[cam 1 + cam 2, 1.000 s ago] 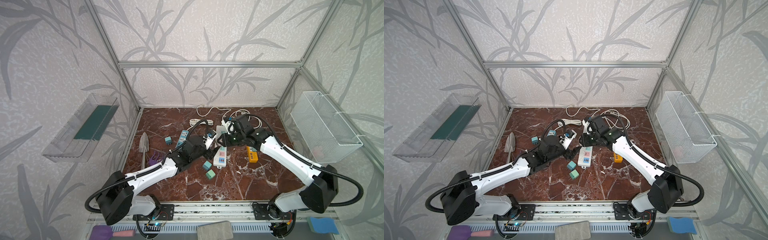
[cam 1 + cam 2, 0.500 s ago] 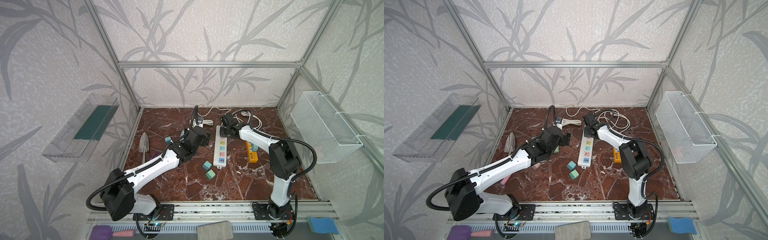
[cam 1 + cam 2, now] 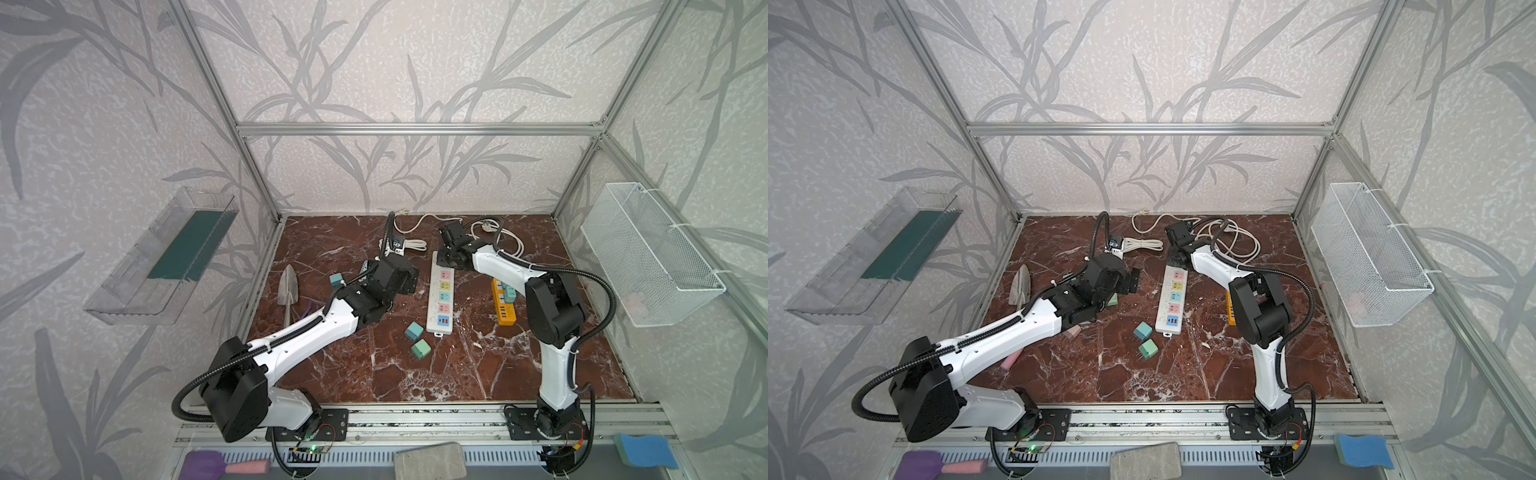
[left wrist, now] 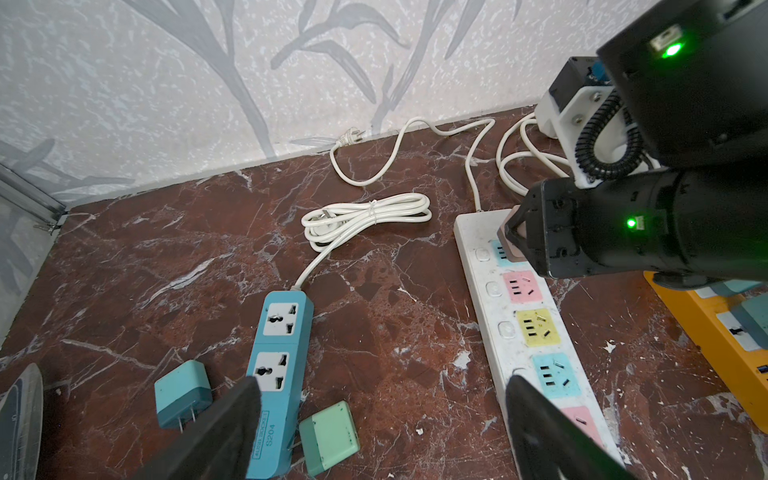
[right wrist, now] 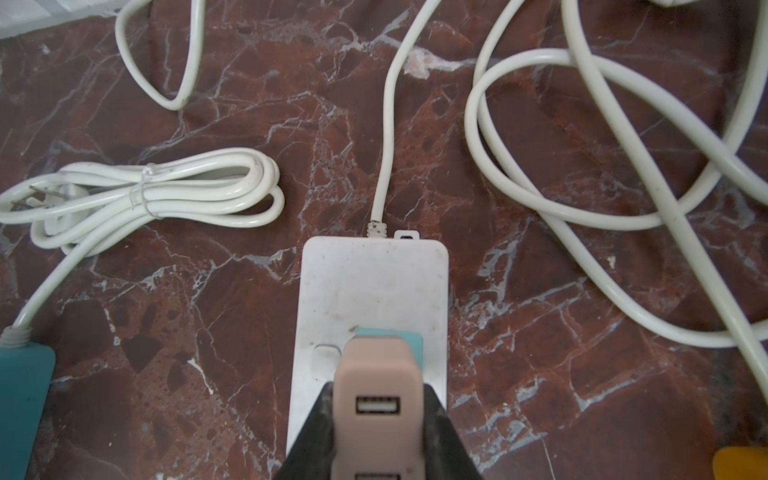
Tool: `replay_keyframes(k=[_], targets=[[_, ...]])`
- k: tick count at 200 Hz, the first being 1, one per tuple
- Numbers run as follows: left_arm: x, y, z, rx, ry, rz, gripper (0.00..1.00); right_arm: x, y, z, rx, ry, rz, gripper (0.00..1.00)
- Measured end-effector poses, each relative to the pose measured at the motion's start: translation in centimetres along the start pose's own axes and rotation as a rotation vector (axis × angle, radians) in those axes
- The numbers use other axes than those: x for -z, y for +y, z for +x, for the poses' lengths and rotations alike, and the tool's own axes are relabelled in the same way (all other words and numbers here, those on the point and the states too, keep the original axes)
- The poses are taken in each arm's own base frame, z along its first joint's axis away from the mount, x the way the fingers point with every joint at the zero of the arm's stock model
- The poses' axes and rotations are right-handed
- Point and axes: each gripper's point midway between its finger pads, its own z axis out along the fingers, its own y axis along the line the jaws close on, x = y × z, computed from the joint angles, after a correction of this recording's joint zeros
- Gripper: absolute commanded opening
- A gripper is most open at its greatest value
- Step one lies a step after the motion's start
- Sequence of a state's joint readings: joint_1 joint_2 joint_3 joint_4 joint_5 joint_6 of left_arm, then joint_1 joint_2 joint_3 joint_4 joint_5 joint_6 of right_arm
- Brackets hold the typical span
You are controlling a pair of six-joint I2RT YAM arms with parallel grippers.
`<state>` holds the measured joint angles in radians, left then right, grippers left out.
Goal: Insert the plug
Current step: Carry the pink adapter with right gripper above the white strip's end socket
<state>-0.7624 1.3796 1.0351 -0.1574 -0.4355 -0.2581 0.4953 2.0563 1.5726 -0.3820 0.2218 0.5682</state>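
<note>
The right gripper [image 5: 376, 419] is pinching the pink plug [image 5: 376, 370] between its fingers [image 5: 309, 444], which are clamping its two side faces while its USB face is looking back at the wrist camera. In both top views the plug is sitting at the upper end of the white power strip [image 3: 442, 307], just right of centre in the upper half of the worktop [image 3: 519, 374]. There it is covering the blue socket [image 4: 498, 251], the one nearest the strip's cord [image 5: 388, 124].

In a top view the strip's long axis is running up and down the frame. The socket is lying directly beyond the plug in line with the fingers, so I judge that the coming push is going straight down into that end socket.

The plug body is hiding its prongs, so I cannot tell whether they are entering the slots. From the left wrist view the plug is looking slightly tilted.

The left gripper [image 4: 382, 382] is hanging with its fingers spread wide and empty, just left of the strip's middle. The right arm is the nearer one.
</note>
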Motion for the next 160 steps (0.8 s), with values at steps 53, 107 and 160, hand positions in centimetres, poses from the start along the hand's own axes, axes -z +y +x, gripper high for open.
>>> replay_keyframes(k=[53,107,160], targets=[[0.05,0.28,-0.19,0.006,-0.004,-0.002,0.91,-0.59,-0.16,-0.63,-0.029,0.008,0.049,0.0],[-0.12,0.57,-0.21,0.017,0.0,-0.001,0.91,-0.39,-0.42,-0.38,-0.047,0.033,0.069,0.0],[-0.23,0.73,-0.2,0.024,0.003,0.002,0.9,-0.35,-0.21,-0.2,-0.073,0.038,0.064,0.0]])
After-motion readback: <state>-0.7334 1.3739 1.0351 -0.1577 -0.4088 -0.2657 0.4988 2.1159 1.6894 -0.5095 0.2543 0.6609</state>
